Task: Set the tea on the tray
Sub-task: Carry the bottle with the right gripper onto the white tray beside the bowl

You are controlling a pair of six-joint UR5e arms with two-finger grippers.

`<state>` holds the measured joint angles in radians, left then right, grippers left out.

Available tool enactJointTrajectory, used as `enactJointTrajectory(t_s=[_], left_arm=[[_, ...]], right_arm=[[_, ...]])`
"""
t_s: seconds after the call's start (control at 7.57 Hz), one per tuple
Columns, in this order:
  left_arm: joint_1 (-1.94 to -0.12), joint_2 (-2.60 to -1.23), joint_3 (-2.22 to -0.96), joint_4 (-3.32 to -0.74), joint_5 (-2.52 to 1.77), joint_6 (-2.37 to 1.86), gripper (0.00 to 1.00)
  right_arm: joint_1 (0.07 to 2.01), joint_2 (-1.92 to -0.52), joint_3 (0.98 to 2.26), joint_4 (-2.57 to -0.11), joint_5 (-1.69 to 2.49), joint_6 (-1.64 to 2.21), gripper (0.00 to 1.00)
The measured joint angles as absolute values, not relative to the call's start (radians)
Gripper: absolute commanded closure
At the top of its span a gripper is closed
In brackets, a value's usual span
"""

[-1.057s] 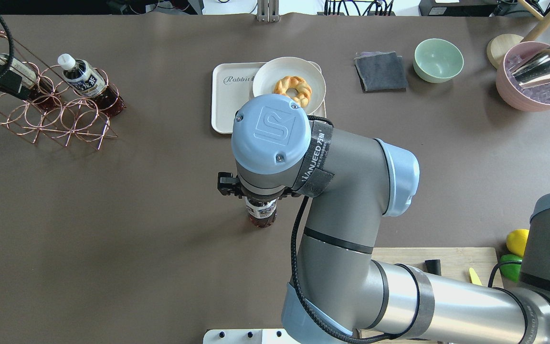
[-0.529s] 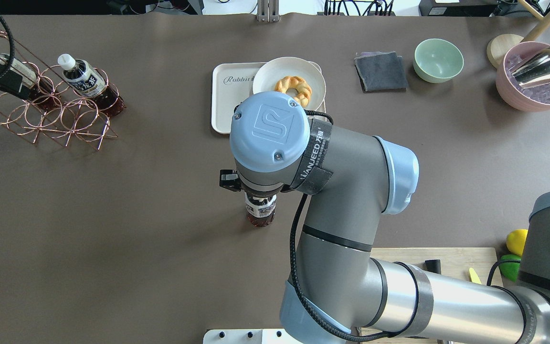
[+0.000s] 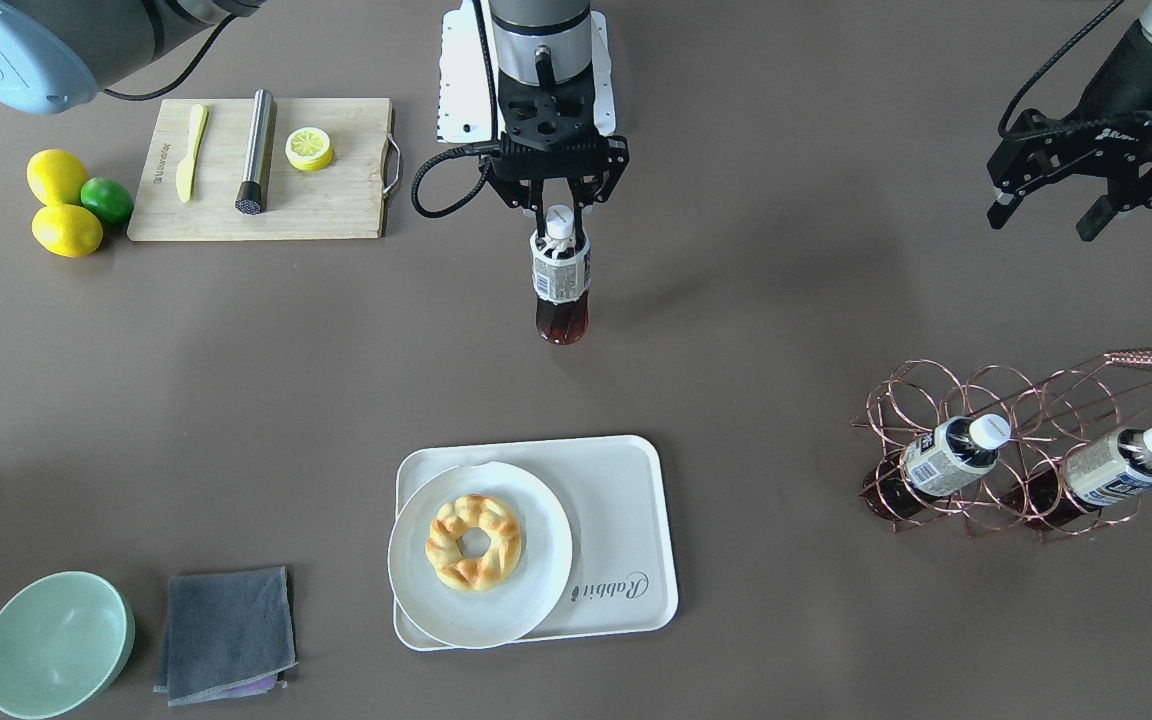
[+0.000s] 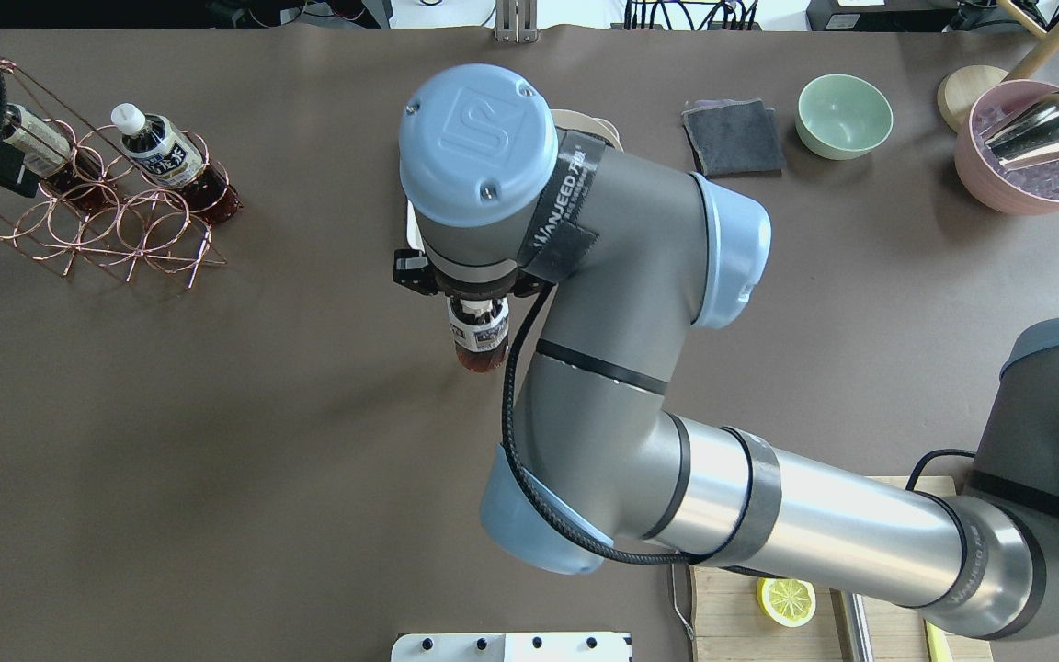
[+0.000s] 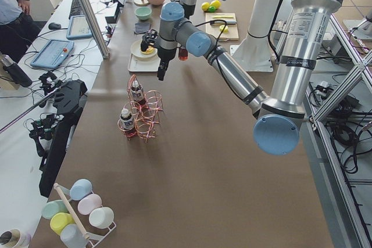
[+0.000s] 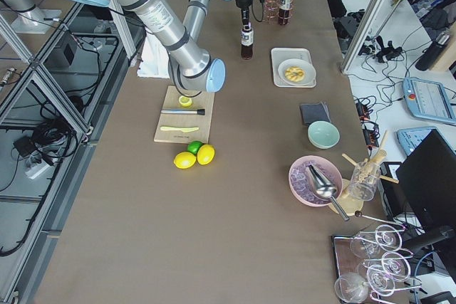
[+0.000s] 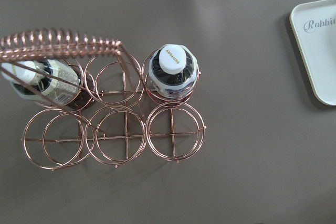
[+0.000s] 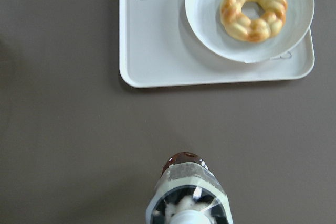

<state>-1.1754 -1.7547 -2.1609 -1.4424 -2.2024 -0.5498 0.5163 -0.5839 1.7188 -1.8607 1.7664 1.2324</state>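
Midway across the desk (image 3: pixel 236 350), the right claw (image 3: pixel 558 208) is pinching the tea (image 3: pixel 561 285) by its white-capped neck, the bottle hanging upright, well apart from the tray (image 3: pixel 626 520). The left claw (image 3: pixel 1046 215) is hovering spread above the copper wire rack (image 3: pixel 1026 440).

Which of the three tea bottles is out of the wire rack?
The bottle held by the right gripper; the other two sit upright in the copper rack.

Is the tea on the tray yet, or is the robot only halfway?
Not yet. Done: the right fingers grip the tea near its cap. In hand: it hangs upright over the table, short of the tray. Left: carry it over, set it on the tray's bare part beside the plate, let go.
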Motion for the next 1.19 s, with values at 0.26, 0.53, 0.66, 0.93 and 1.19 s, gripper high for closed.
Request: enactJointTrajectory(t_s=[0.26, 0.53, 0.66, 0.93, 1.19], left_arm=[[-1.224, -1.623, -2.183, -1.550, -2.211, -0.545, 0.12], [-1.257, -1.444, -2.183, -1.739, -2.215, -0.543, 0.13], [-1.274, -1.392, -2.183, -1.796, -2.223, -0.543, 0.13], [-1.298, -1.356, -2.183, -1.831, -2.255, -0.543, 0.13], [-1.302, -1.351, -2.181, -1.836, -2.262, -0.543, 0.12]], right_arm=[[0.604, -0.462, 1.461, -1.725, 1.784, 1.187, 1.00], [0.679, -0.340, 1.186, -1.587, 1.821, 1.147, 1.00], [0.698, -0.287, 1.064, -1.526, 1.831, 1.136, 1.00], [0.711, -0.240, 0.932, -1.459, 1.837, 1.116, 1.00], [0.714, -0.233, 0.904, -1.446, 1.840, 1.103, 0.00]])
